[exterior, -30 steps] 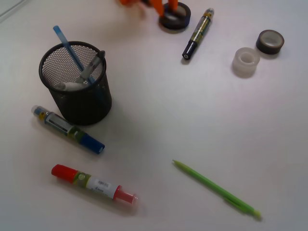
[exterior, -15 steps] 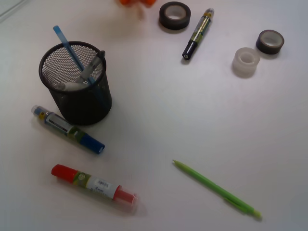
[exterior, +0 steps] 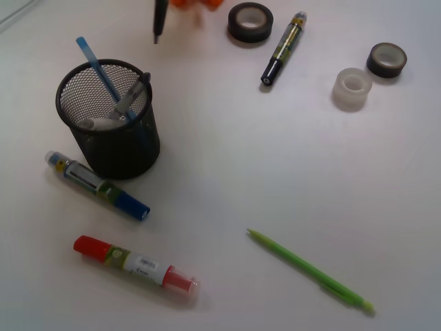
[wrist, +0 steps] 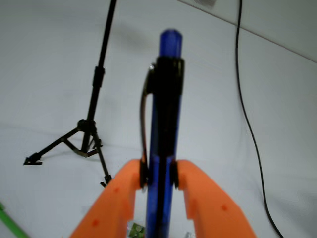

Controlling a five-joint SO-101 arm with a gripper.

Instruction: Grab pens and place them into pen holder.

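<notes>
Right now the orange two-fingered gripper (wrist: 159,173) is clenched on the slim dark blue pen with a black clip (wrist: 165,124), its two orange fingers (wrist: 119,198) pinching the barrel from both sides so the pen stands lengthways along the grip; in the front view only the pen's dark tip (exterior: 160,19) hangs down from the far edge of the white worktop (exterior: 241,165), off the surface and not touching anything. Held point-down like that, it looks set up to drop straight into the black wire-mesh cylindrical pen holder (exterior: 110,117), which stands upright toward the left side of the worktop, well short of the pen. Inside the cup, 1 light blue pen (exterior: 96,65) leans out over the far-left rim and 1 silver-grey pen (exterior: 131,96) leans toward the right rim, tilted because the cup is wide; something pale lies lower inside, too unclear to name. The slim lime green pen (exterior: 310,271) lies flat near the front-right corner, well apart from the cup, so I'd judge it the 1 left to collect. The fat blue-ended marker (exterior: 96,185) lies just beside the cup's base, the red-ended marker (exterior: 134,261) nearer the front edge, and a black-ended marker (exterior: 283,48) and dark tape roll (exterior: 250,22) sit by the far edge.
</notes>
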